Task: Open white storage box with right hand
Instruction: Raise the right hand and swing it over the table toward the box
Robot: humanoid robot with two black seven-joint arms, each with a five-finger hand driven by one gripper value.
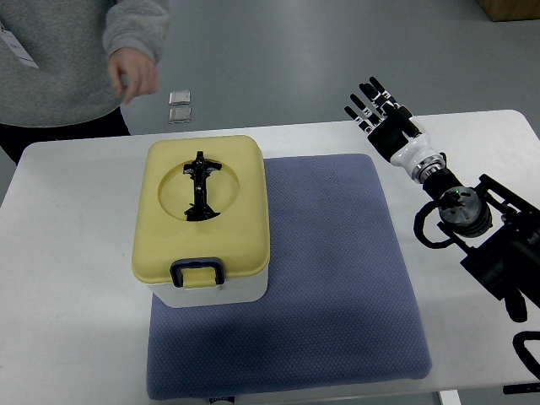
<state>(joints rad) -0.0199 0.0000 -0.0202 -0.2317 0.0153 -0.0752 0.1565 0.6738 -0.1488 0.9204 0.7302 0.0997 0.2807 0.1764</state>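
The white storage box (pixel 202 221) sits on the left part of a blue-grey mat (pixel 337 278) spread over the white worktop (pixel 67 278). Its pale yellow lid (pixel 202 207) is closed, with a black folding handle (pixel 199 186) lying flat in a round recess on top and a dark blue latch (pixel 197 273) at the edge nearest the camera.

The right hand (pixel 384 118) is well apart from the box, over the far right of the worktop beyond the mat's corner. Its black-and-white fingers (pixel 364 103) are stretched out straight, pointing away from the robot, and hold nothing.

At the far left a person in a grey sleeve (pixel 135 25) stands by the worktop, with 1 hand (pixel 133 74) hanging loosely. Just beyond the worktop edge, 2 small silvery squares (pixel 180 106) lie on the floor.
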